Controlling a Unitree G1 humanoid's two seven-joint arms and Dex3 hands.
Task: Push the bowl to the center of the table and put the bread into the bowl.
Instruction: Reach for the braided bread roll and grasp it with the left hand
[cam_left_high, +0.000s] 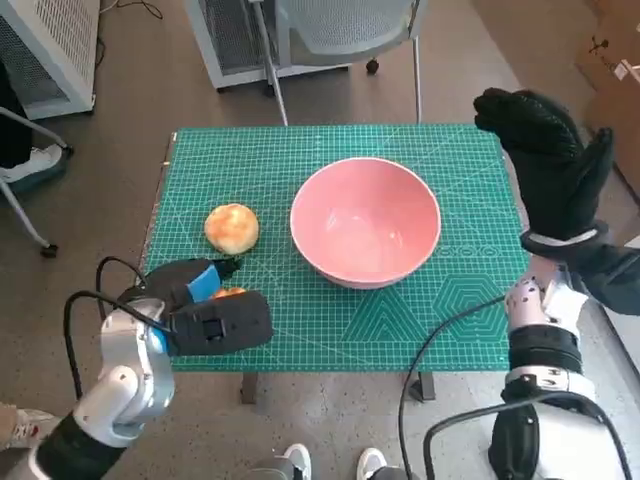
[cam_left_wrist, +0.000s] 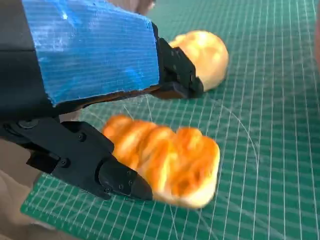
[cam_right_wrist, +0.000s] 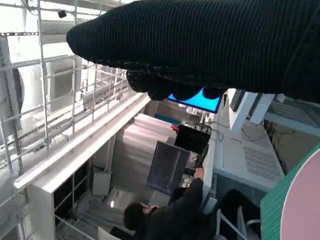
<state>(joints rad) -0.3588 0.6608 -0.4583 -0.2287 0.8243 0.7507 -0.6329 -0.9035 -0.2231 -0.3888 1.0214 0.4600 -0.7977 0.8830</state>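
Blue-taped and black, the left hand has its fingers closing around a glazed bread on the desk's green mat; a firm grasp cannot be told. A round bun lies beside. Roughly centred, the pink bowl is empty, so loading remains. The right hand hovers, fingers spread.
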